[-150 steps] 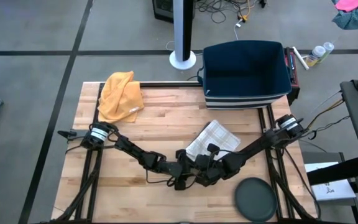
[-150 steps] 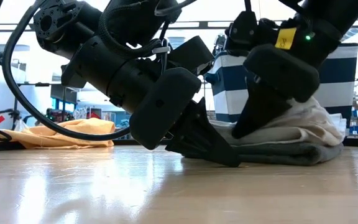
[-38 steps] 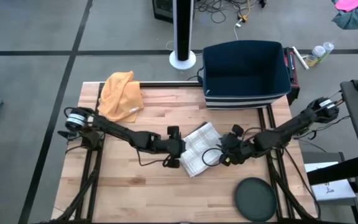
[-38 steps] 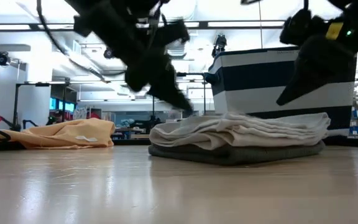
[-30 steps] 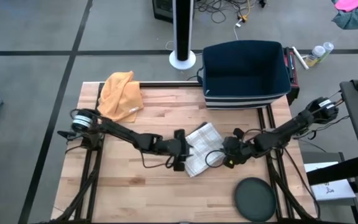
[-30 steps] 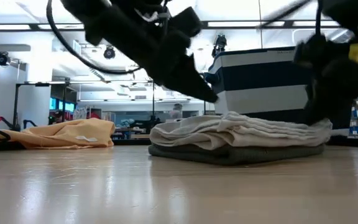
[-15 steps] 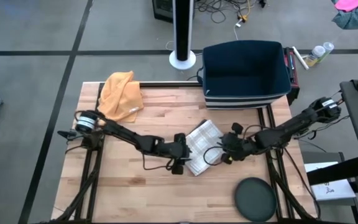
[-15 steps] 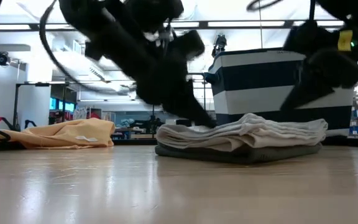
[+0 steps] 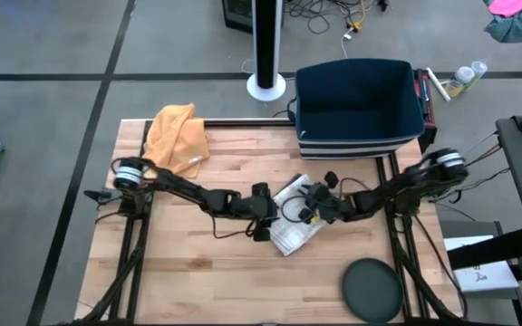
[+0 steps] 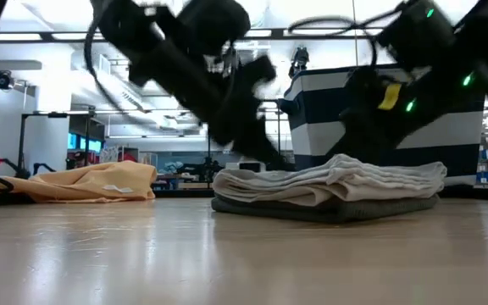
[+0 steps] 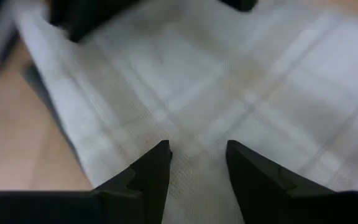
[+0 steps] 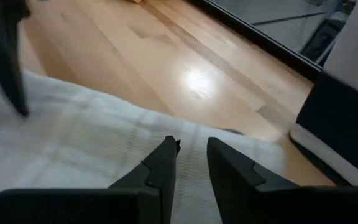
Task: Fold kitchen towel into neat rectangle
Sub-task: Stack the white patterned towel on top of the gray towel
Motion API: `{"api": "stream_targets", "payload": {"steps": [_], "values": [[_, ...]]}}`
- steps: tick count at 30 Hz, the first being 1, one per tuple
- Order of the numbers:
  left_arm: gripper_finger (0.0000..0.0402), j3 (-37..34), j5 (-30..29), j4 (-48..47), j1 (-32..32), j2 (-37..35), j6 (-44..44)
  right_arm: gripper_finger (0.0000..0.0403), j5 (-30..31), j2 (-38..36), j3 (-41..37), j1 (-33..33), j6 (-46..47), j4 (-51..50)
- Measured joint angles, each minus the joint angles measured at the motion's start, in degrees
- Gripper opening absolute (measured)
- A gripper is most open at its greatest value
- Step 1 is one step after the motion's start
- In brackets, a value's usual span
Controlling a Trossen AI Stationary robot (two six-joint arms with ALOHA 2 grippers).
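The kitchen towel (image 9: 294, 224), white with grey checks, lies folded in several layers at the table's middle; the low view shows its stacked layers (image 10: 329, 191). My left gripper (image 11: 197, 152) is open and slants down over the towel's left part (image 9: 268, 215). My right gripper (image 12: 191, 146) is over the towel's far right part (image 9: 310, 208), its fingers a narrow gap apart with nothing between them. My left gripper has its two open fingertips (image 11: 160, 155) low over the towel's top layer (image 11: 197, 118), coming slanting down from the table's left; I cannot tell whether they touch it. My right gripper's fingertips (image 12: 166, 149) are close above the towel's top layer (image 12: 104, 137); I cannot tell whether they touch it.
A crumpled orange cloth (image 9: 176, 138) lies at the far left. A navy bin with white stripes (image 9: 359, 107) stands at the far right edge. A dark round disc (image 9: 372, 290) sits at the near right corner. Bare wood (image 9: 198, 281) stretches along the near side.
My right gripper has swung toward the table's far edge from beside the towel's near edge to over it, tipping as it went. My left gripper has shifted a little toward the far edge and risen. The towel's left end has settled flatter.
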Motion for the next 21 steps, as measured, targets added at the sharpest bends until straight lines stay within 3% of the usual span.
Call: {"api": "stream_targets", "payload": {"steps": [4,9,13,16,21], "values": [[0.0152,-2.1,-0.5,1.8,-0.6,1.8,-3.5,0.0064,0.1,9.2,0.7,0.0,2.1,8.6],[0.0152,-8.1,-2.8,0.2,-2.8,-3.9,-5.2,0.0043,-1.3,15.6,3.2,2.4,8.9,14.0],[0.0152,-15.6,-3.7,-1.8,-3.1,-13.0,-2.7,0.0029,-2.8,15.7,5.7,4.1,11.9,18.5],[0.0152,-21.0,-4.3,-1.7,-2.8,-21.2,-2.7,0.0022,-2.5,13.2,8.6,4.7,8.4,23.7],[0.0152,-27.4,-7.3,3.0,-2.7,-31.5,-4.3,0.0013,5.5,11.5,10.8,4.7,-1.8,21.7]]}}
